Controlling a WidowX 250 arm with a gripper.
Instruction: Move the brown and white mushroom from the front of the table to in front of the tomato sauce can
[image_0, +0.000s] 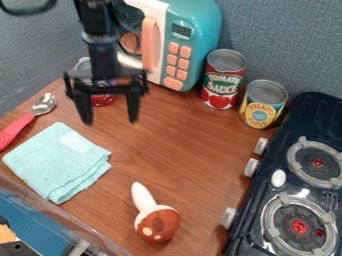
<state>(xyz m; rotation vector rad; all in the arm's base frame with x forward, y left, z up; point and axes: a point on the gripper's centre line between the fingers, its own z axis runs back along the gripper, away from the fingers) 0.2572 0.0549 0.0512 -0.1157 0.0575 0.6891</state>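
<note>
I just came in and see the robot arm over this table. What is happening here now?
The black gripper hangs open and empty above the wooden table, in front of the toy microwave. Nothing is being handled. A folded light-blue cloth lies near a spoon with a red handle, and a brown-and-white mushroom-shaped toy lies nearer the camera. A red can and a yellow can stand between the microwave and the toy stove.

Teal microwave (208, 30), pink buttons (178, 61); brown mushroom (157, 224), cream-spotted.
</note>
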